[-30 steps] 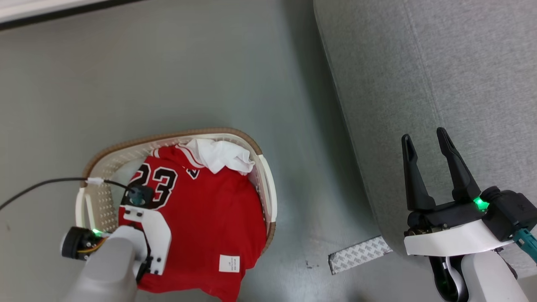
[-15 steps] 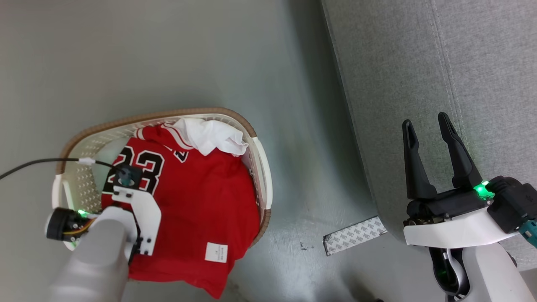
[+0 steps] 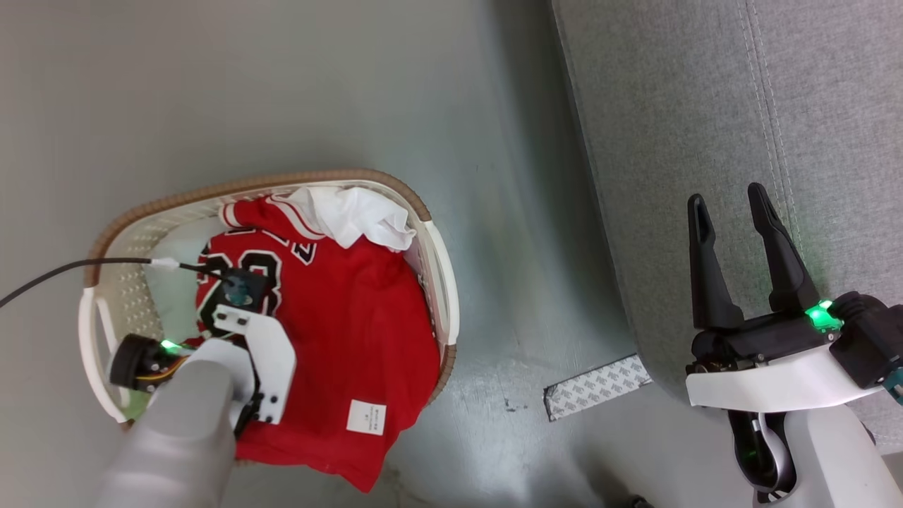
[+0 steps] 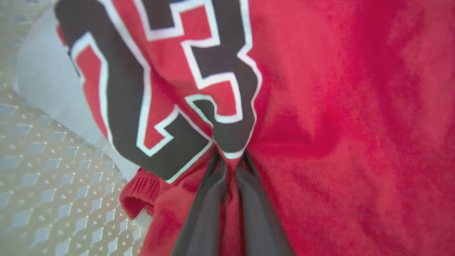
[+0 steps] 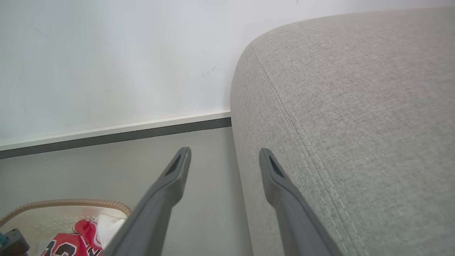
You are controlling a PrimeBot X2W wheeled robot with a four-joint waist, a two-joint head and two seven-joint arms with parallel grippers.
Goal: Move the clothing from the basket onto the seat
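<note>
Left tool (image 4: 230,158) pinched tight — right tool (image 3: 726,196) spread wide.

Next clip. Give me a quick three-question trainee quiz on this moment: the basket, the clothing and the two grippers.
1. True or false: the left gripper has its jaws shut on the red jersey.
2. Fill in: the right gripper hangs by the sofa edge with its jaws ____.
3. Multiple choice: where does the white cloth lie? A) on the sofa B) in the basket, by its rim, on the jersey C) on the floor
Key: 1 true; 2 open; 3 B.
</note>
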